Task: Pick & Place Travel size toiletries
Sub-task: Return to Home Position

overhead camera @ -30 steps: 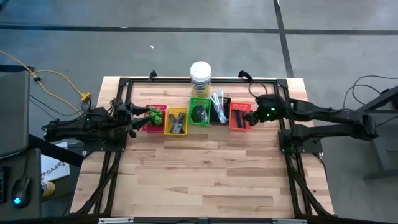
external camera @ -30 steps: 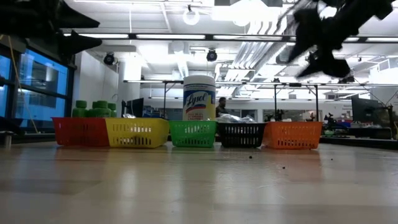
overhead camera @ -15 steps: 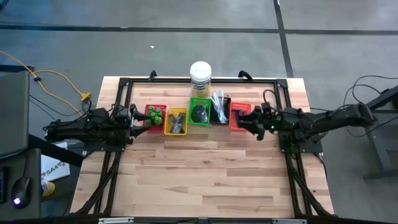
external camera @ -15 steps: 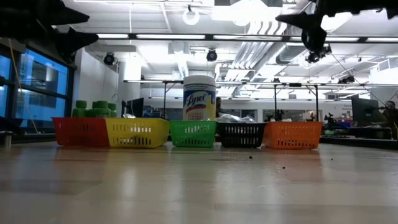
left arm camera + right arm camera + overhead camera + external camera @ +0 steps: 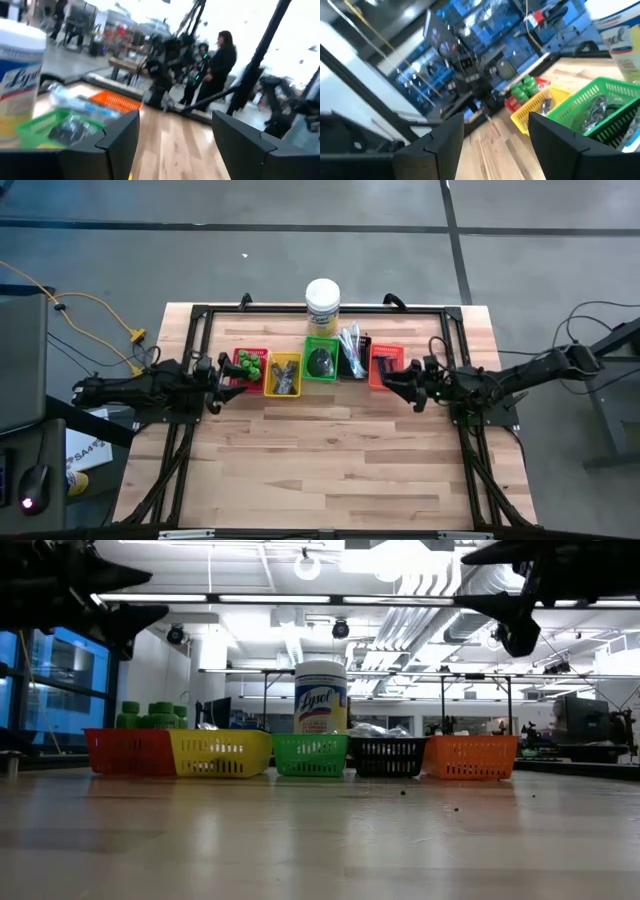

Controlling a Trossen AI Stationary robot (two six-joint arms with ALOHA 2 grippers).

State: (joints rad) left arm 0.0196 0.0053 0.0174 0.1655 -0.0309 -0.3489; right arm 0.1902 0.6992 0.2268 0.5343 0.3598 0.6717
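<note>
Hovering empty with fingers spread, our right gripper [image 5: 393, 379] sits just right of the orange tray [image 5: 373, 380]. Left gripper [image 5: 222, 373], likewise released, flanks the red tray [image 5: 258, 351]. Toiletries [image 5: 320, 362] fill the upper-centre tray row; we judge sorting done.

Bench layout, overhead view, clock read from bench centre.
Five trays stand side by side in a row toward 12 o'clock on the bench [image 5: 330, 460]. Tray 1 [image 5: 252, 389], at the 9 o'clock end, holds pots [image 5: 249, 363]. Tray 2 [image 5: 283, 356] holds flat pieces [image 5: 284, 381], tray 3 [image 5: 321, 339] holds bundles [image 5: 320, 363], and tray 4 [image 5: 362, 372] holds sticks [image 5: 349, 340]. Tray 5 [image 5: 385, 347], at the 3 o'clock end, holds razors [image 5: 386, 366]. Jar [image 5: 322, 302] stands just behind tray 3, at its 12 o'clock. Left hand [image 5: 225, 372] is just beside tray 1 at its 9 o'clock, and right hand [image 5: 395, 385] just beside tray 5 at its 4 o'clock. Both are raised above the bench.
</note>
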